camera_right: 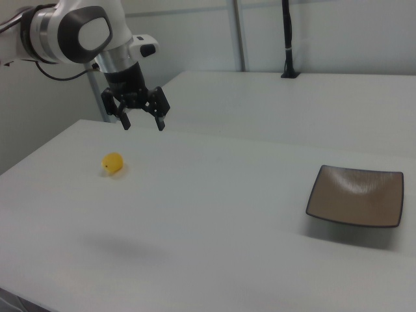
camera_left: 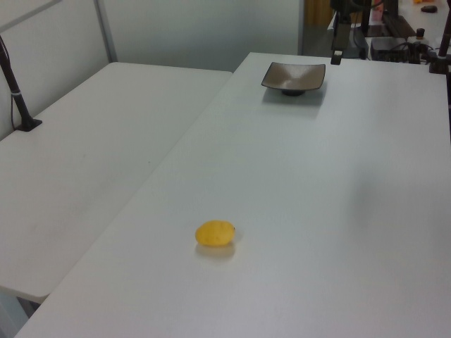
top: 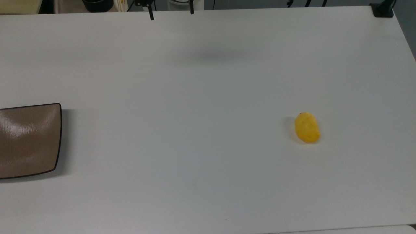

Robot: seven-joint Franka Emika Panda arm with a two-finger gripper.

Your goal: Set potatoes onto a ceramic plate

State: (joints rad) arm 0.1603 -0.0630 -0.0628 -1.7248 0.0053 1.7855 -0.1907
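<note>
While the gripper (camera_right: pixel 141 121) hung in the air with its two fingers spread apart and nothing between them, the potato (camera_right: pixel 112 163) lay untouched on the white table (camera_right: pixel 214 214), below the fingers and toward the right view's left. The step in hand was judged to be the approach before any grasp (no contact was visible). The next move would call for lowering the open fingers over the potato (top: pixel 307 127), closing on it, and carrying it across the bare tabletop to the ceramic plate (camera_right: pixel 355 195), which sat well apart near the right view's right edge. The arm (camera_right: pixel 78 29) entered from the right view's upper left, its wrist pointing the fingers downward.
</note>
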